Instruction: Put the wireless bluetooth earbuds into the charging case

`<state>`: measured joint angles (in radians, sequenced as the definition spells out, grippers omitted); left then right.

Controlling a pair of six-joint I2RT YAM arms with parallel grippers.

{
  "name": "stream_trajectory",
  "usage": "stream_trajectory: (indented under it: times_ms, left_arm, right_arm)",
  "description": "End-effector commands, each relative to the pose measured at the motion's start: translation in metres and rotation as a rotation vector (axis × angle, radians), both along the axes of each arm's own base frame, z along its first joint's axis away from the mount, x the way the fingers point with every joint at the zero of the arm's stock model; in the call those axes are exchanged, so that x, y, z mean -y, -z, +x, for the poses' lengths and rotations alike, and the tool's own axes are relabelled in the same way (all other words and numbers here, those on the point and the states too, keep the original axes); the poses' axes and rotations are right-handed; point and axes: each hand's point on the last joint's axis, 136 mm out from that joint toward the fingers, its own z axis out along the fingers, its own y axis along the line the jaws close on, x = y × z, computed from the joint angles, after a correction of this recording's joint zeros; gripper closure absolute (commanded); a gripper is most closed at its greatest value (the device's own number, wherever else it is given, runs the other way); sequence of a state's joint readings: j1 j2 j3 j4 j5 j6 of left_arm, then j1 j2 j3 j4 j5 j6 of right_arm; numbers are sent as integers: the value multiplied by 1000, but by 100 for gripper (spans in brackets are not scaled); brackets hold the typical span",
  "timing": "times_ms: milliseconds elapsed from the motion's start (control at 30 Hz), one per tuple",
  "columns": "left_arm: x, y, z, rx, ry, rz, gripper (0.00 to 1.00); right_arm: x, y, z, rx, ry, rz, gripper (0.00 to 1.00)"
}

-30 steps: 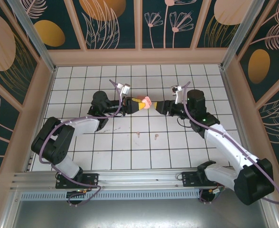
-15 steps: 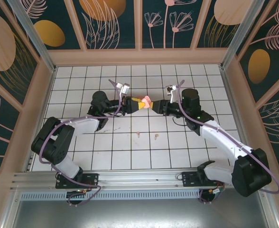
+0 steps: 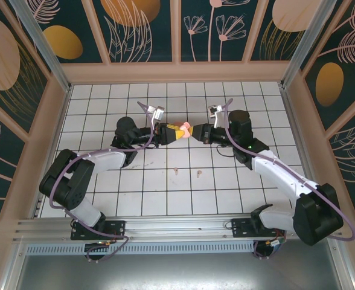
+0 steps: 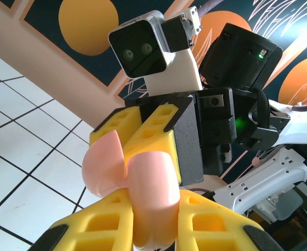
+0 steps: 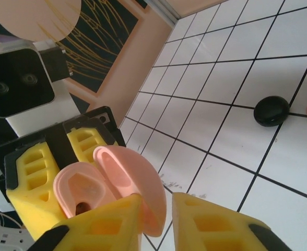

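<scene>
White square-tiled floor (image 3: 165, 193) spreads beneath the left gripper (image 3: 180, 132); dark floral wall panels (image 3: 141, 30) (orange discs) stand beyond it.

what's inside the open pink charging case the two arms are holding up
In the right wrist view, the pink case stands open, its lid hinged up. One recessed well shows, with a small dark spot at its bottom. Whether an earbud sits there cannot be told; the right gripper's finger covers the rest.

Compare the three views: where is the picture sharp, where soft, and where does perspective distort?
Top external: even light, crisp tile lines, the small pink open charging case tiny. Left wrist: case sharp and looming, wall behind slightly soft. Right wrist: yellow foam-padded right gripper bulges at the frame's bottom, tiles slant steeply.
</scene>
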<state>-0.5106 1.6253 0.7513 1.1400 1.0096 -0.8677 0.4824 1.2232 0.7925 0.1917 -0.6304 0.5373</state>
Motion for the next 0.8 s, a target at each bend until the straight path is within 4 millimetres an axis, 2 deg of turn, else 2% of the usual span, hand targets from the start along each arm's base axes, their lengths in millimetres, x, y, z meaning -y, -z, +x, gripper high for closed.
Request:
stream_trajectory:
  times_ms: [0,167,233,467,600,767]
  left_arm:
    - [-3,-18,-11,69,21,-43,100]
    - [-2,-16,-9,59,12,-43,100]
    - [-3,-14,-7,51,1,-41,98]
    - [-6,-5,6,31,-97,-28,56]
    - [-13,-4,14,62,-173,16,45]
    - [-29,-10,20,140,-205,131,36]
  right_arm:
    - [-8,-25,4,67,-21,46,84]
    - [-10,-30,1,79,-35,55,100]
    - [-10,-33,1,83,-37,56,100]
    - [-5,-36,9,91,8,0,100]
    - [6,-31,20,92,80,-122,100]
    - [18,-29,30,117,108,-282,100]
